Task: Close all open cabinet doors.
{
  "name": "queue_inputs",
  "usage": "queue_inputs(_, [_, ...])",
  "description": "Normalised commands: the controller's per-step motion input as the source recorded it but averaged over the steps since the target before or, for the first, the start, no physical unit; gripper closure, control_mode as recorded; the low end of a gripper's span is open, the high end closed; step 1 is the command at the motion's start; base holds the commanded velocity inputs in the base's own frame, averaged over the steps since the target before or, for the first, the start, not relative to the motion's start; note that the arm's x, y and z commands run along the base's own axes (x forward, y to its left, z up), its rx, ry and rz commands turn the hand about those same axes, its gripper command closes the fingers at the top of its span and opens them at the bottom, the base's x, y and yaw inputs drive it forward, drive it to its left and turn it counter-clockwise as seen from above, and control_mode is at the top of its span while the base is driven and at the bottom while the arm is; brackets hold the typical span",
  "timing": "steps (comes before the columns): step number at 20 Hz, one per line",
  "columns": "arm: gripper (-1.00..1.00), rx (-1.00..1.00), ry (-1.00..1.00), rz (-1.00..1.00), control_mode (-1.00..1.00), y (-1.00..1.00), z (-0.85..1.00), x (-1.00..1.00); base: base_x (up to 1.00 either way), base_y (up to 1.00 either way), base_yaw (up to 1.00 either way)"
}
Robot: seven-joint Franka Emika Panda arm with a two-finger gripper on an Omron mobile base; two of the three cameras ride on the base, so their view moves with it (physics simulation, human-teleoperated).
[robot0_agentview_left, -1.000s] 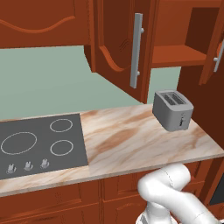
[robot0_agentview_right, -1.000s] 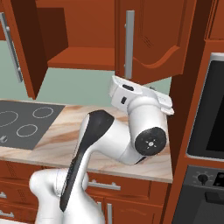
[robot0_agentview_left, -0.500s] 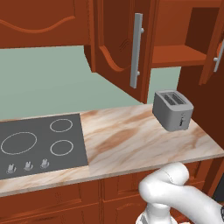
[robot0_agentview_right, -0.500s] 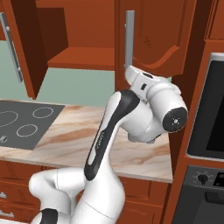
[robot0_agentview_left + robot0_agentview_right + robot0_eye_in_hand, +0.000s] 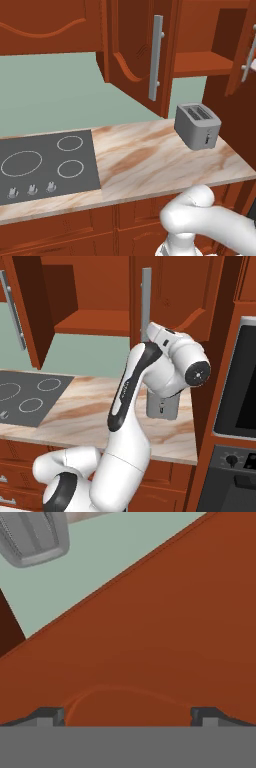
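Claw: jaws spread wide, nothing between them; fingertips far apart at the bottom of the hand view, pointed close at a reddish-brown panelled surface, apparently a cabinet door face, though whether they touch it cannot be told.

Cabinet doors: one open door swung out over the counter, curved raised panel facing left, long silver bar handle upright along its edge; in the right base view the same door stands at the left, beside the exposed shelf; a second open door, seen largely face-on, behind the arm's upper joints.

Toaster: grey, on the marble counter below the open door.

Cooktop: dark, three rings, left of the toaster and well apart from it.
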Motion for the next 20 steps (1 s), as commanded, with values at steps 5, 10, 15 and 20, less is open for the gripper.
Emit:
queue_inputs(5, [-1.00,0.00,0.00,0.00,-1.00,0.13,0.00,0.63,0.00,0.00,0.00])
queue_inputs(10, [-1.00,0.00,0.00,-0.02,-1.00,0.15,0.00,0.69,0.00,0.00,0.00])
queue_inputs(15, [-1.00,0.00,0.01,-0.05,-1.00,0.14,-0.03,0.80,0.00,0.00,0.00])
queue_inputs(20, [-1.00,0.00,0.01,-0.06,-1.00,0.12,-0.05,0.79,0.00,0.00,0.00])
